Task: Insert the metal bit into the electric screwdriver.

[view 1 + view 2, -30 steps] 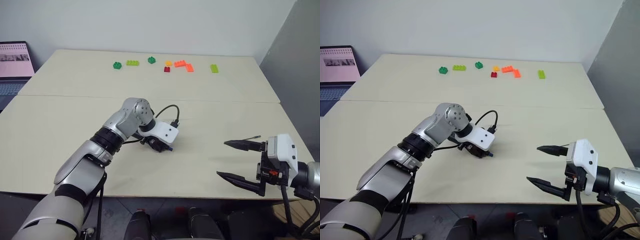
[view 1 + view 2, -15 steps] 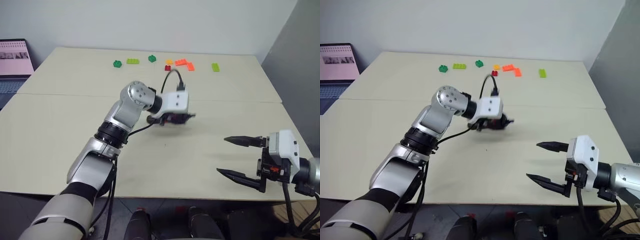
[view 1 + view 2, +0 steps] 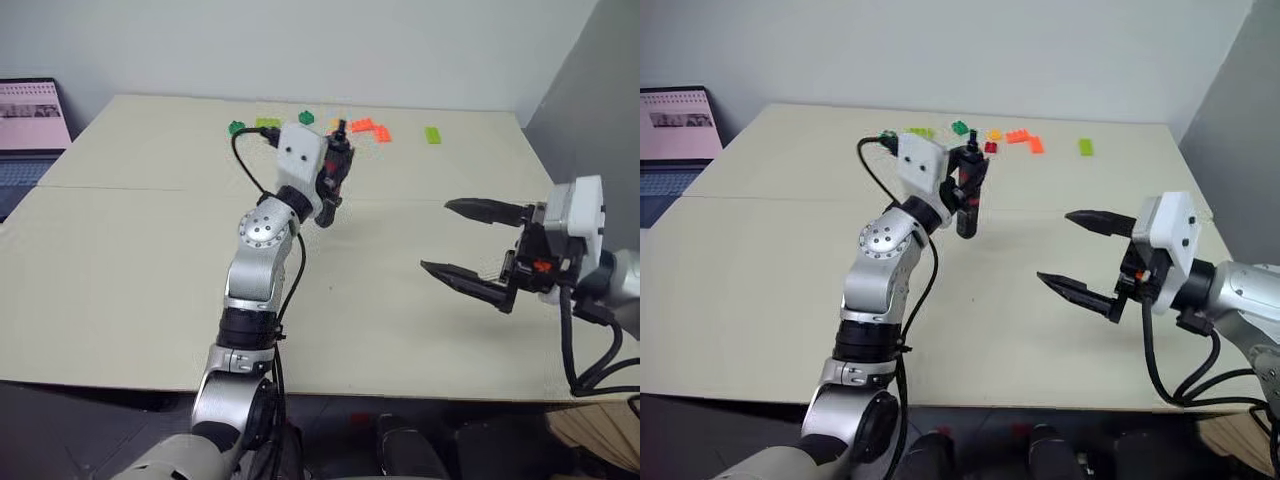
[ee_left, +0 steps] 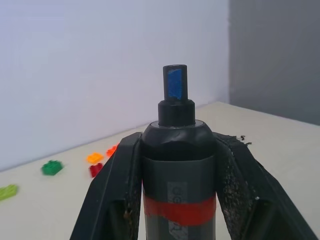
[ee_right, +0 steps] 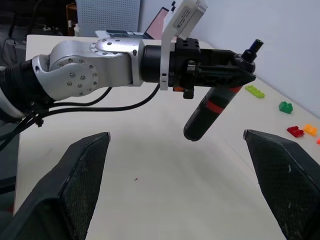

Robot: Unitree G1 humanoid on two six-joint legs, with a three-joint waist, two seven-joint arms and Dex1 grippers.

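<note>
Since a second ago the left gripper (image 3: 336,165) has come up off the table (image 3: 130,250) with the electric screwdriver (image 3: 969,198), from mid-frame to the upper centre of the left eye view, and its wrist has rolled over so the white housing now faces up. The right gripper (image 3: 472,243) has also risen, from the lower right corner to the right middle of the frame.

Left gripper: fingers pinched tight on the electric screwdriver, one on each side of the dark body. In the left wrist view the red band sits between the fingers (image 4: 112,190) and the small blue tip pokes up past them. In the right eye view the tool hangs near upright, slightly tilted, blue end uppermost, butt end pointing down, clear of the table.

Right gripper: black fingers spread wide apart, nothing between them, pointing toward frame centre. In the right wrist view the screwdriver and left gripper sit between its two fingers (image 5: 75,185) but well ahead of them, not touching.

Metal bit: not seen in the right eye view; cannot confirm its place.

Background: coloured toy bricks (image 3: 368,127) in a loose row along the top of the table, behind the raised left gripper. Laptop (image 3: 30,118) at the upper left edge of the frame.
</note>
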